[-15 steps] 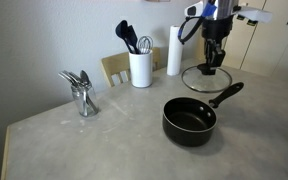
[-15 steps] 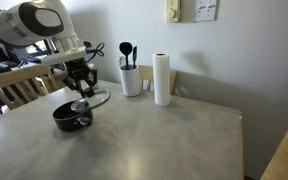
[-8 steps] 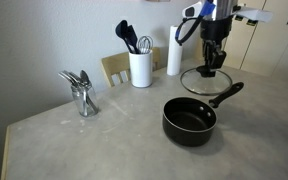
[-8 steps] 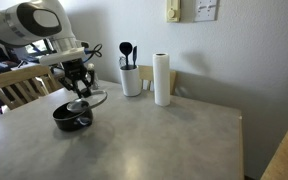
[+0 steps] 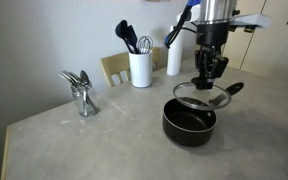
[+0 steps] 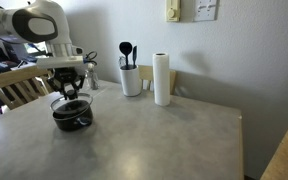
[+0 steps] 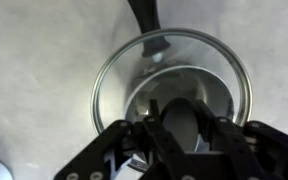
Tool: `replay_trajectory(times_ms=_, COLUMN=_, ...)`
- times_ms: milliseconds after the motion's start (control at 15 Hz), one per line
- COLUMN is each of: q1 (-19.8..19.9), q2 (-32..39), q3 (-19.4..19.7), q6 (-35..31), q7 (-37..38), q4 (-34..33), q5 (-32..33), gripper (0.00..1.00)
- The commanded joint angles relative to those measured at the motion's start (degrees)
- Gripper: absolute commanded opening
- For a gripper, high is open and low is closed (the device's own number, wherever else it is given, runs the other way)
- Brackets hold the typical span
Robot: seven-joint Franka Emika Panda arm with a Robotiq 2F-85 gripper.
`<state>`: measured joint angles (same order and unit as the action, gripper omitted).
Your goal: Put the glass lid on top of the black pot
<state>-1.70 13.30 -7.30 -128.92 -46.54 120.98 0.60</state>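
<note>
Widest first: grey table [image 5: 74,140] fills lower part of both ext. views. At its back, upper ctr: white utensil holder [image 5: 140,68] and paper towel roll [image 5: 174,58]. At mid left, metal cutlery bunch [image 5: 81,92].

Next the arm [image 5: 210,18]: drops in from upper right of an ext. view, and the same arm [image 6: 39,25] comes in from upper left. Elbow folded high, wrist pointed straight down at the table.

Below it, right of ctr, the black pot [image 5: 189,122]: upright, open, sitting on the table w/ long handle [image 5: 230,91] angled to upper right. In wrist view that handle [image 7: 144,12] pokes out at top edge, pot rim visible thru the glass.

Just over the pot, the glass lid [image 5: 201,97]: approx level, a touch off ctr toward the handle side. Directly above the pot [image 6: 72,116] in an ext. view. Cannot tell whether any edge touches the rim.

Then the end effector [image 5: 206,78]: clamped shut on the lid's dark knob [image 7: 184,115], one finger each side at bottom of wrist view.

Step, as judged: final placement, lid over pot but not seated. Next move prob. needs a small nudge toward lower left of the ext. view to ctr it. Then a slow straight descent till the metal rim sits all round, then release and lift clear. If left off ctr, could perch on the handle root and tilt.
</note>
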Motion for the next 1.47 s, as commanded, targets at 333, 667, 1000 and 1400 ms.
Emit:
replay_trajectory(times_ms=333, q1=-2.64, q2=0.97, q3=-2.88, q6=0.68, q7=1.35, q4=0.14, q5=-1.83, gripper=0.39)
replay_trajectory(times_ms=667, q1=-2.09, q2=1.57, q3=-1.5, q6=-2.57, q7=4.01, q4=1.6, q5=0.09, gripper=0.14)
replay_trajectory(times_ms=1000, q1=-1.36, q2=5.22, q3=-0.49, q6=-8.73, q7=5.35, q4=0.31, q5=1.79, gripper=0.14)
replay_trajectory(times_ms=1400, q1=-1.9, q2=6.48, q3=-2.34, q6=-9.27, q7=5.32, q4=-1.36, q5=1.13, gripper=0.14)
